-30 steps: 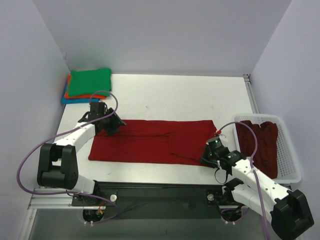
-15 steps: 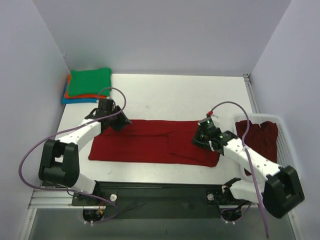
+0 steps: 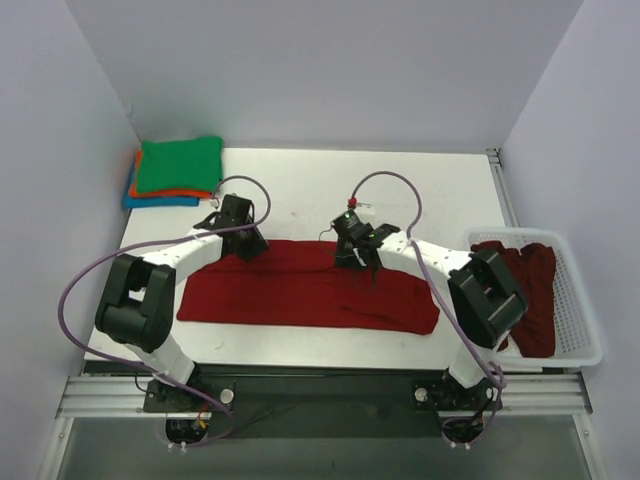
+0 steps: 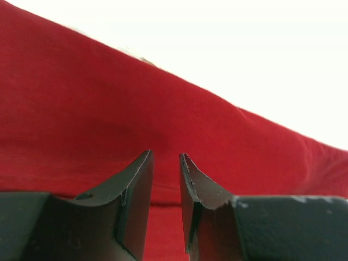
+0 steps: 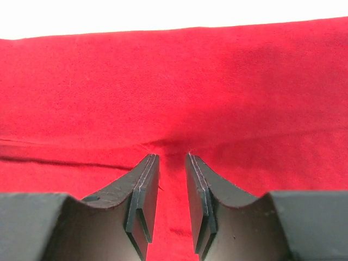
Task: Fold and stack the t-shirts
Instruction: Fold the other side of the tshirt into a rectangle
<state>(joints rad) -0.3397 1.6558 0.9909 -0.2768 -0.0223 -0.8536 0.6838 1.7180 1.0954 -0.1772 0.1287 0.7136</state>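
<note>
Both grippers, left and right, narrowly parted over red shirt's far edge (bare table beyond).

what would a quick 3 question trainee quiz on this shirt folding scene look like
1. True or false: the folded stack at the table's far left corner has a green shirt on top.
2. Where do the left gripper and right gripper sit on the spread dark red shirt? A) near edge B) far edge C) off the shirt
3. Fill in: the white basket at the right holds more ____ cloth.

Key:
1. True.
2. B; in both wrist views the fingers are narrowly parted over the red cloth.
3. Dark red.
</note>
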